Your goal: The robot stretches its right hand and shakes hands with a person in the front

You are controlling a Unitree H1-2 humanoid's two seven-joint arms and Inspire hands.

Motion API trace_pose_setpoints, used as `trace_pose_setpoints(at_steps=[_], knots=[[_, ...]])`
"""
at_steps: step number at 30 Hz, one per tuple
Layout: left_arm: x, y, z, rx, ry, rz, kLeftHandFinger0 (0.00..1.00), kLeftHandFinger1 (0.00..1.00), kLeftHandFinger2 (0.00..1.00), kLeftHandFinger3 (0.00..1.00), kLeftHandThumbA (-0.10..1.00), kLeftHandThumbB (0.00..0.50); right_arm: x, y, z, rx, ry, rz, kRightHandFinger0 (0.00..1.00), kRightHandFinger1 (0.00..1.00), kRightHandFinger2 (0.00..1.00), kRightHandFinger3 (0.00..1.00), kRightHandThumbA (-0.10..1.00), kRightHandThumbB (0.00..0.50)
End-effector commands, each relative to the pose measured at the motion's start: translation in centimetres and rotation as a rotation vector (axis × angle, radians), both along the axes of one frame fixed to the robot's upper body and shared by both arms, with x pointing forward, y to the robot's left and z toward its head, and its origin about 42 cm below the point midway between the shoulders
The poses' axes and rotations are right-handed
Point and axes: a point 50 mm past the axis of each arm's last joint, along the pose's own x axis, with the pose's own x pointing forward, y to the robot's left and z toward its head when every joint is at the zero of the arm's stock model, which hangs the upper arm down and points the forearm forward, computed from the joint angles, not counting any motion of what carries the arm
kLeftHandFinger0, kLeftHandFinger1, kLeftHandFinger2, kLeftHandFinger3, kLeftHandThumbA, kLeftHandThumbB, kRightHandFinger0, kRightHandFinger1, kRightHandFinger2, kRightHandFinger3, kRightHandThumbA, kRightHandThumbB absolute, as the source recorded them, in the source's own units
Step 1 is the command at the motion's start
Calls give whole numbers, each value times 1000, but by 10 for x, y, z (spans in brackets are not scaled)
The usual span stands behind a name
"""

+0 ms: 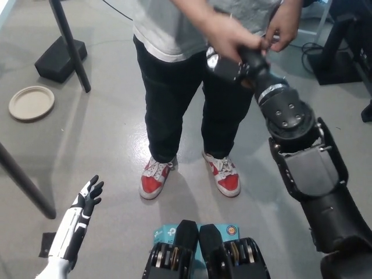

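A person in a grey shirt [168,29], black trousers and red and white shoes [154,177] stands just in front of me. My black right arm [290,133] reaches up from the lower right, and my right hand [229,64] is clasped with the person's hand [226,35], which wraps over it from above. The person's other hand [282,26] is by their waist. How my right hand's fingers lie is hidden under the person's grip. My white left hand [86,200] rests at the lower left, open with fingers spread, holding nothing.
A round beige plate [32,103] lies on the grey floor at the left. A black pole [70,43] with a black base block [61,58] stands at upper left, and another dark leg [23,180] crosses the left edge. Dark equipment [343,46] stands at upper right.
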Motion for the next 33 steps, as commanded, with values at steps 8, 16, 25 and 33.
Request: trace_pose_setpoints(at_steps=[8, 16, 25, 33], knots=[[7, 5, 17, 25, -63, -7, 1000, 1000, 1000, 1000, 1000, 152, -202, -35, 170, 129, -792, 146, 1000, 1000, 1000, 1000, 128, 1], [4, 4, 12, 33, -57, -7, 1000, 1000, 1000, 1000, 1000, 155, -157, -32, 136, 153, -539, 190, 1000, 1000, 1000, 1000, 21, 0], [4, 2, 14, 26, -64, -13, 1000, 1000, 1000, 1000, 1000, 133, -49, -6, 48, 68, -78, 143, 1000, 1000, 1000, 1000, -22, 0], [8, 3, 18, 31, -65, -17, 1000, 1000, 1000, 1000, 1000, 146, 26, 8, -43, -1, 195, 55, 1000, 1000, 1000, 1000, -33, 0]])
